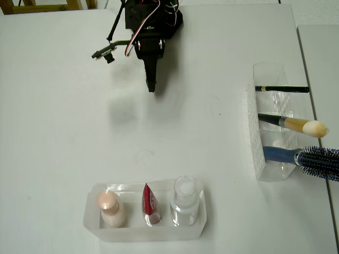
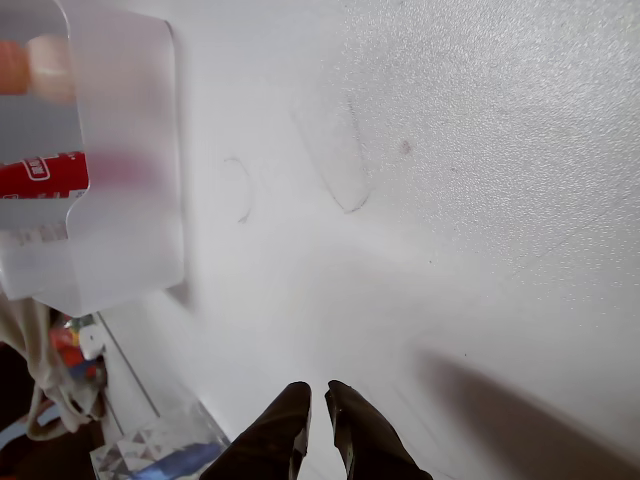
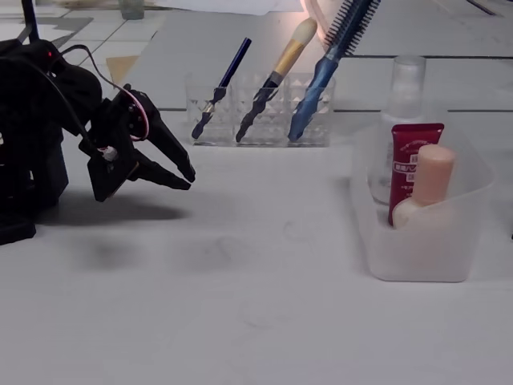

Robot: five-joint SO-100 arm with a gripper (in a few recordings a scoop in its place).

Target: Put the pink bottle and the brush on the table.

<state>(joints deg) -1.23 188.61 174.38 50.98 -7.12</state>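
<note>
A frosted tray point(image 1: 198, 225) at 6 o'clock in the overhead view holds the pink bottle point(image 1: 109, 208), a red tube point(image 1: 150, 205) and a clear bottle point(image 1: 185, 201), side by side and upright. At 3 o'clock, a clear holder point(image 1: 255, 137) keeps a black pencil point(image 1: 282, 89), the brush point(image 1: 296, 125) and a blue hairbrush point(image 1: 312, 157) in separate compartments; in the fixed view all three lean. The table point(image 1: 63, 143) is white. At 12 o'clock the gripper point(image 1: 151, 86) hovers above the table, empty, its fingers slightly parted in the fixed view point(image 3: 186, 178) and wrist view point(image 2: 318, 392).
</note>
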